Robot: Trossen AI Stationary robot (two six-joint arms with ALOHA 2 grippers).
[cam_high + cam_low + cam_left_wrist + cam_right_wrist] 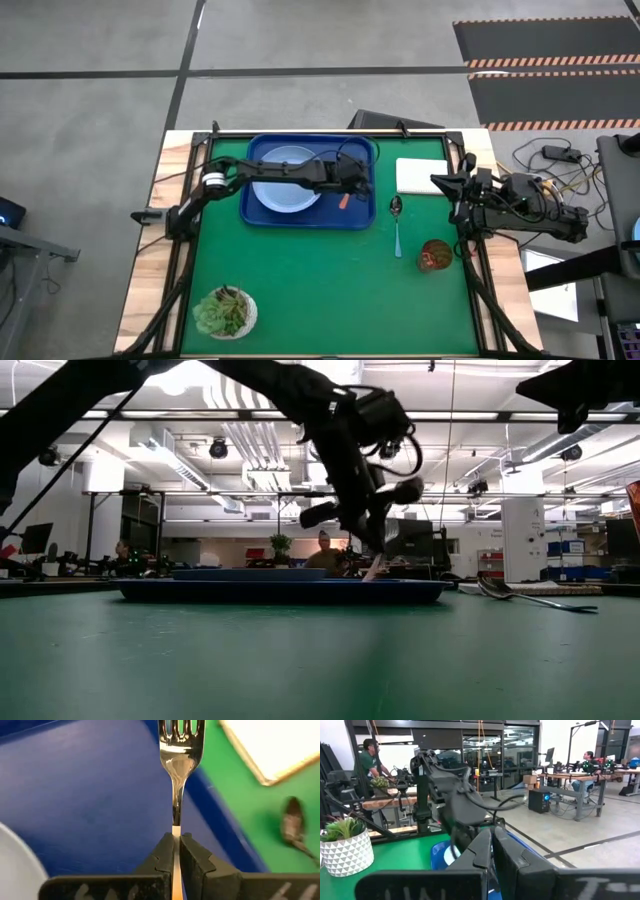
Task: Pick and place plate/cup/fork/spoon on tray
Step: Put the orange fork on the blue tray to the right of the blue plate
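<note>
The dark-blue tray (pixel 310 213) lies at the table's far middle, with the pale-blue plate (pixel 285 182) in its left half. My left gripper (pixel 352 188) is over the tray's right part and is shut on the orange-handled fork (pixel 180 750). The blue-handled spoon (pixel 397 226) lies on the green mat to the right of the tray, and it also shows in the low view (pixel 530 596). The dark-red cup (pixel 436 256) stands on the mat near the right edge. My right gripper (pixel 492 851) is shut and empty, held up at the table's right side (pixel 447 184). My left gripper pinches the fork between its two fingers (pixel 192 855) at the top of the orange handle, where it meets the metal neck (pixel 176 831). The fork lies across the fingers, tines (pixel 181 729) on one side and handle on the other. In the low view it slants down toward the tray (pixel 375 568). Whether it touches the tray I cannot tell.
A white square pad (pixel 422 175) lies at the far right, beside the tray. A white pot with a green succulent (pixel 226 312) stands at the near left. Bare green mat lies across the near middle. People and desks show in the room beyond.
</note>
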